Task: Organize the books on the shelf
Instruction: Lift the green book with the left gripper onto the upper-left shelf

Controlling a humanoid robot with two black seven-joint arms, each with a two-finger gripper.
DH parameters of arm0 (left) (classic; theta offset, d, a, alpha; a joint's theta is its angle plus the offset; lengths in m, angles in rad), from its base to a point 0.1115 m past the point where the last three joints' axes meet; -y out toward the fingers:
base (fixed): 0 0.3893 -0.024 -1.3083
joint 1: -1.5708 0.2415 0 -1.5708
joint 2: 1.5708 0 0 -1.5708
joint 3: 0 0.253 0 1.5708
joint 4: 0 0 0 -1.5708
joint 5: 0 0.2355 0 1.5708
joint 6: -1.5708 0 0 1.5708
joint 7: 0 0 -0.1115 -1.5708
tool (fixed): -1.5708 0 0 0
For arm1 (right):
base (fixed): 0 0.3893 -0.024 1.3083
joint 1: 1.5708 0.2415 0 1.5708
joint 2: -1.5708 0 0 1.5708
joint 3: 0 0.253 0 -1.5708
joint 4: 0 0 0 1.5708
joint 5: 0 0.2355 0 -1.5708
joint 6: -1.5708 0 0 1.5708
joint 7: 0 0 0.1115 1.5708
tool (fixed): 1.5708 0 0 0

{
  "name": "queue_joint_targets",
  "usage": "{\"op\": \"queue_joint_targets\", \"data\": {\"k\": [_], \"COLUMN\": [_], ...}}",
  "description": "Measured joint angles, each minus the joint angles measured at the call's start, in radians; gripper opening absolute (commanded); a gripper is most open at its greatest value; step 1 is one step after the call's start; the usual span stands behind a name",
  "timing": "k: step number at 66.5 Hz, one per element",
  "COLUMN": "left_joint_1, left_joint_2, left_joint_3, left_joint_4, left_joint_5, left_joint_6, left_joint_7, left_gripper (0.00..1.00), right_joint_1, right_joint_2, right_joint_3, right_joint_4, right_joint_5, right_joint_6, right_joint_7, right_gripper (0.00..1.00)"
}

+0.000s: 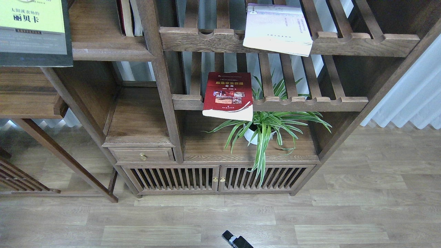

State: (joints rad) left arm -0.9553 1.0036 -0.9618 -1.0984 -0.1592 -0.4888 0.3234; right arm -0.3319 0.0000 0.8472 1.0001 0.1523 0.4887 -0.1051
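The black-grey book with the lime-green panel (pixel 34 31) fills the top left corner and covers the left end of the solid dark-brown shelf (pixel 110 51). It is held in my left gripper. My left arm and gripper are out of view. The red book (pixel 227 94) lies flat on the lower slatted rack and overhangs its front rail. The white-lavender book (pixel 277 29) lies on the upper slatted rack and overhangs too. Only a small dark tip of my right gripper (pixel 236 240) shows at the bottom edge.
Thin upright dark-red and cream books (pixel 129 17) stand at the right end of the shelf. A spider plant in a white pot (pixel 263 127) stands under the lower rack. A drawer and slatted doors (pixel 217 177) are below. White curtains hang at the right.
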Motion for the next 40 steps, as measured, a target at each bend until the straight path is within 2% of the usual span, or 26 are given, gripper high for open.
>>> {"op": "queue_joint_targets", "data": {"k": [10,20,40], "left_joint_1": [-0.021,-0.072,-0.173], "left_joint_2": [-0.115,-0.197,-0.307], "left_joint_3": [-0.100,-0.165,-0.172], "left_joint_4": [0.103,0.115,0.125], "left_joint_5": [0.220,0.359,0.459], "left_joint_6": [0.000,0.000,0.000], "left_joint_7": [0.008,0.009,0.003], "left_gripper": [0.05,0.05,0.05], "right_joint_1": [0.001,0.001,0.001], "right_joint_2": [0.000,0.000,0.000], "right_joint_3": [0.001,0.001,0.001], "right_joint_4": [0.000,0.001,0.003], "right_joint_5": [0.002,0.003,0.004], "right_joint_6": [0.000,0.000,0.000], "right_joint_7": [0.001,0.001,0.001], "right_gripper": [0.99,0.99,0.99]}}
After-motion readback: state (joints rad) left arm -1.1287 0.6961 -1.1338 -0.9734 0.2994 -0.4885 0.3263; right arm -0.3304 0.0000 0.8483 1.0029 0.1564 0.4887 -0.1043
